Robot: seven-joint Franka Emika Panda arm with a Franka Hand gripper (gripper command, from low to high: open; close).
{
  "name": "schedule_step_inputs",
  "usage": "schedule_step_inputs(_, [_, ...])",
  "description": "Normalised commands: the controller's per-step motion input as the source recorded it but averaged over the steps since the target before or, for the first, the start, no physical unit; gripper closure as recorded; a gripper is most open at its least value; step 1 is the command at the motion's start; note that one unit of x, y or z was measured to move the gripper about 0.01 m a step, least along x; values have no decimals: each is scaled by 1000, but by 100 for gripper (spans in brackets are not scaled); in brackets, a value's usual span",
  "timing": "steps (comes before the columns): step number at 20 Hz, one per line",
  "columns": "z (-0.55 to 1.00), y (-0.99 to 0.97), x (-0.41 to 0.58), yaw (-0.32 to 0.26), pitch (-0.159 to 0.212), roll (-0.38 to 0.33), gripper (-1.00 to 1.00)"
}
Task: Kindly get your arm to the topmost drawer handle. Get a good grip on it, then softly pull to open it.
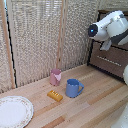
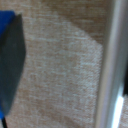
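The table (image 1: 95, 102) is pale wooden planks, spreading below the arm's working end and out toward the exterior view's left. Behind it stands a woven screen (image 1: 40, 40) with wooden posts, which lies to the exterior view's left of the arm's end. The wrist view is filled by a close, blurred stretch of coarse tan weave (image 2: 60, 65), with a pale upright strip (image 2: 111, 70) along one side and a dark blue-edged shape (image 2: 10, 65) along the other; what these two are cannot be told.

The arm (image 1: 111, 25), glossy white with a dark round cap lit blue, hangs high at the exterior view's right. Its gripper (image 1: 106, 45) points sideways in front of the dark wooden drawer cabinet (image 1: 112, 60), near the cabinet's upper part. The fingers are apart. A thin pale handle (image 1: 106, 58) runs across a drawer front just below the gripper, apart from it.

Well below the gripper, toward the exterior view's left, lie a white plate (image 1: 14, 111) with a patterned rim, a blue mug (image 1: 73, 88), a pink cup (image 1: 55, 76) and a small yellow block (image 1: 55, 95). No writing or brand can be read anywhere.
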Motion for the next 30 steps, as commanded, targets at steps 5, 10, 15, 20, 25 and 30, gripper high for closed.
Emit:
schedule_step_inputs(5, [-49,155,-12,0,1,31,100])
schedule_step_inputs(10, [-41,122,17,-21,33,3,100])
schedule_step_inputs(15, [189,590,-12,17,-9,242,100])
schedule_step_inputs(20, [-50,706,5,23,-1,260,100])
schedule_step_inputs(25, [-397,866,-18,29,-7,147,100])
schedule_step_inputs(30, [-305,914,27,9,-12,141,100])
